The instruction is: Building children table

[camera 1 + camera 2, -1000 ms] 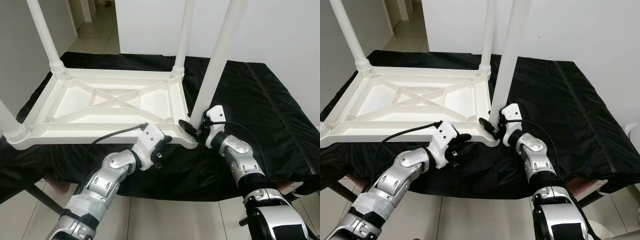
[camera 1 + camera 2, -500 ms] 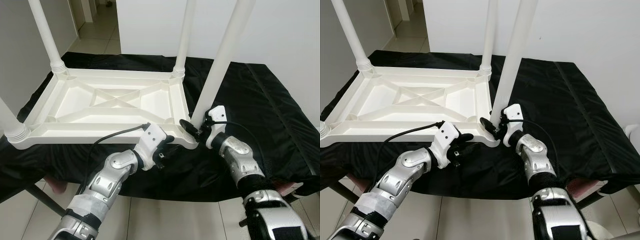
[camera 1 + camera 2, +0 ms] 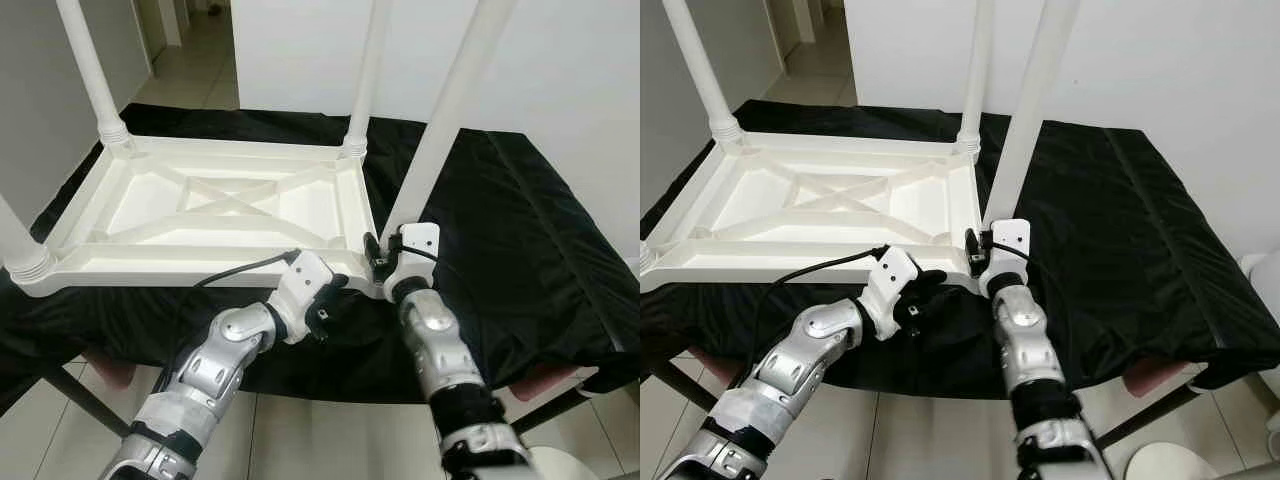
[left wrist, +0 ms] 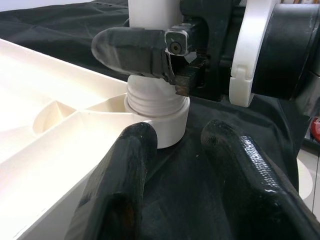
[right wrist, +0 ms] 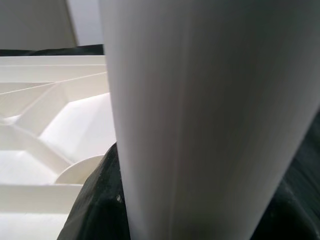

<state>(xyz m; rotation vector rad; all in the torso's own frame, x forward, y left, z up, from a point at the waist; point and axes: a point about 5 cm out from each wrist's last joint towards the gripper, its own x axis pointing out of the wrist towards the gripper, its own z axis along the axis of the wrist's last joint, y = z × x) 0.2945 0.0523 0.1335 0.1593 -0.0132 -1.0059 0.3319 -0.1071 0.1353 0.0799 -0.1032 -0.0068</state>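
Now: table (image 3: 215, 215) upside down on black cloth (image 3: 520, 230), its near edge set back from the cloth's front edge; open cloth to the right. Right gripper (image 3: 378, 262) clamps leg (image 3: 445, 120) at the near-right corner socket. Left gripper (image 3: 325, 300) open, just below that corner. Since earlier: right forearm swung inward, leg tilt about the same.

Three of the four white legs (image 3: 455, 100) run out past the top edge of the head views; the near-left leg (image 3: 22, 250) is cut by the left edge; the right wrist view's leg surface is blurred.
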